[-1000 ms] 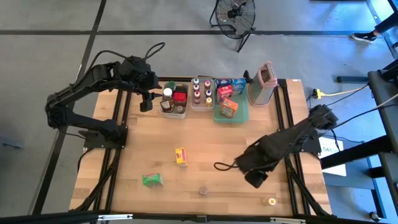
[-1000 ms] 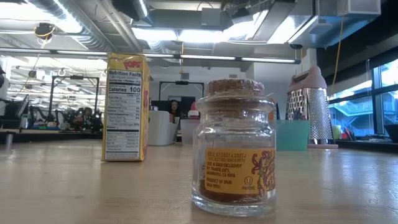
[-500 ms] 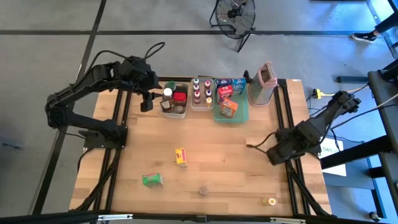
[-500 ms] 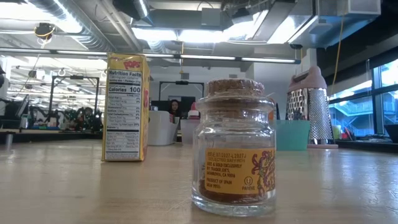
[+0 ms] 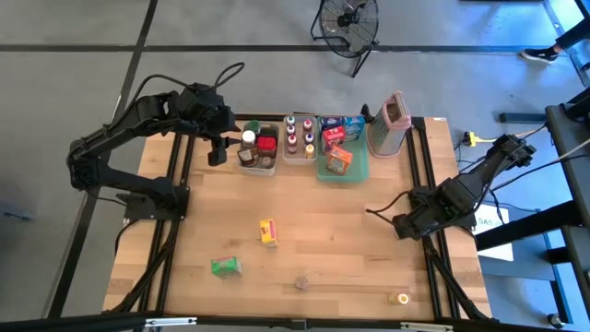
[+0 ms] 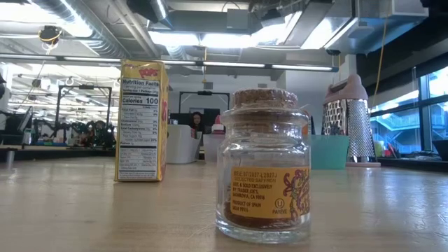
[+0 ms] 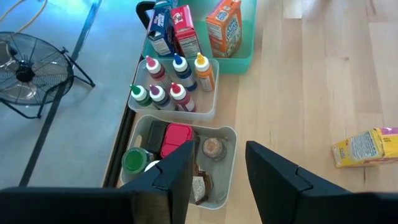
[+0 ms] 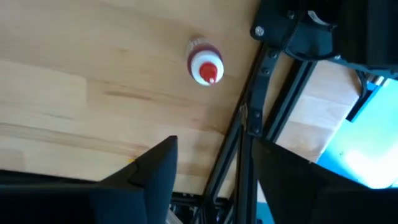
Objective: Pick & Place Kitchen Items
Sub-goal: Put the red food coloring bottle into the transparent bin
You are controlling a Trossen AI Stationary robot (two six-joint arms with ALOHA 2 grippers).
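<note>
On the wooden table lie a yellow box [image 5: 268, 232] [image 6: 142, 120], a green box [image 5: 224, 266], a cork-lidded glass jar [image 5: 301, 282] [image 6: 266, 168] and a tiny jar [image 5: 398, 299]. A red-capped bottle [image 8: 204, 65] stands upright on the table below my right gripper [image 8: 214, 180], which hangs open by the table's right edge [image 5: 401, 226] and points down. My left gripper [image 7: 217, 180] hangs open at the far left [image 5: 217, 152], above and beside a clear tub of jars [image 7: 229, 163]. Nothing is between either pair of fingers.
Along the far edge stand the jar tub [image 5: 258, 152], a clear tub of colour-capped bottles [image 5: 300, 138] [image 7: 208, 109], a green tray [image 5: 360, 170] with boxes and a metal grater [image 5: 392, 124] [image 6: 348, 122]. The table's black frame rail [image 8: 239, 143] runs under my right gripper.
My right gripper has swung from above the table's near middle toward the right edge and a little farther back, rolling about its own axis, mostly in the first half second. The left arm and the items on the table have kept still.
</note>
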